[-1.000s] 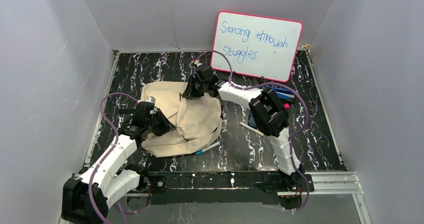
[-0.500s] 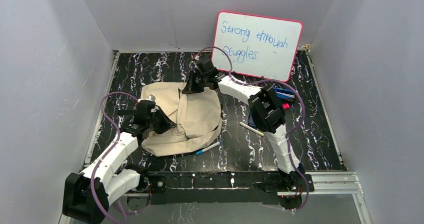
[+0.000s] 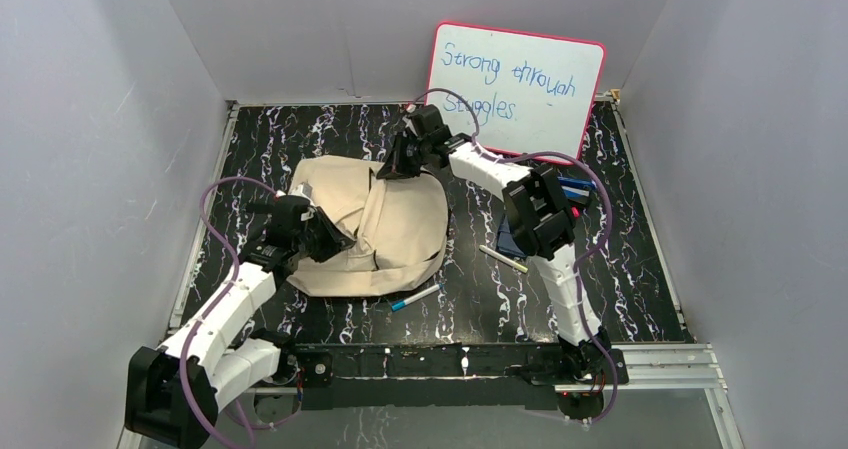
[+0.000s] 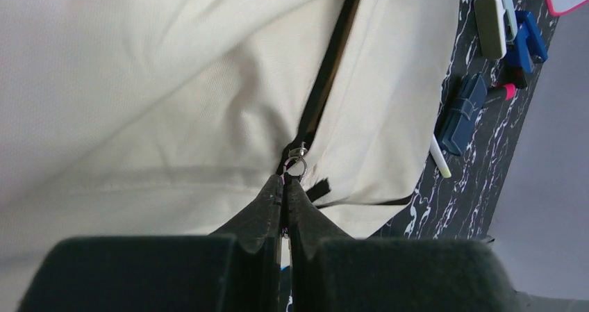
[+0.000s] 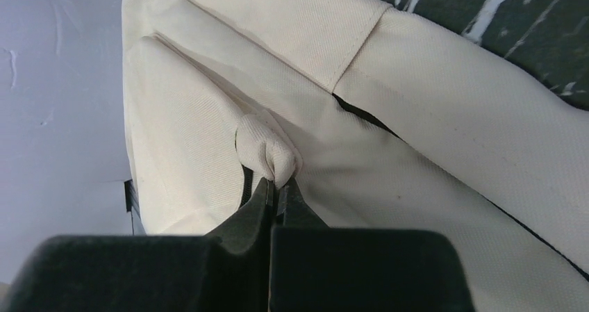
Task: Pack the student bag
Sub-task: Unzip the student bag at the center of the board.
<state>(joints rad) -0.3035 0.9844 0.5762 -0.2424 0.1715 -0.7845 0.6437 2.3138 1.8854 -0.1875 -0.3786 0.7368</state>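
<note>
The student bag (image 3: 400,231), a soft beige canvas backpack, lies left of the table's middle. My left gripper (image 3: 325,241) is at its near left side. In the left wrist view this gripper (image 4: 285,181) is shut on the dark zipper pull, just below the metal ring (image 4: 297,166) of the black zipper line. My right gripper (image 3: 392,169) is at the bag's far edge. In the right wrist view it (image 5: 278,184) is shut on a small bunched fold of bag fabric (image 5: 267,149), next to a dark zipper opening.
A pink-framed whiteboard (image 3: 515,89) leans at the back right. A blue-tipped marker (image 3: 415,296) lies just in front of the bag. A white pen (image 3: 503,259) and blue stationery (image 3: 570,189) lie under the right arm. Grey walls close in both sides.
My right gripper has shut on the bag's fabric and moved back and to the right, drawing the bag's far edge with it. The left gripper has kept its hold and barely moved.
</note>
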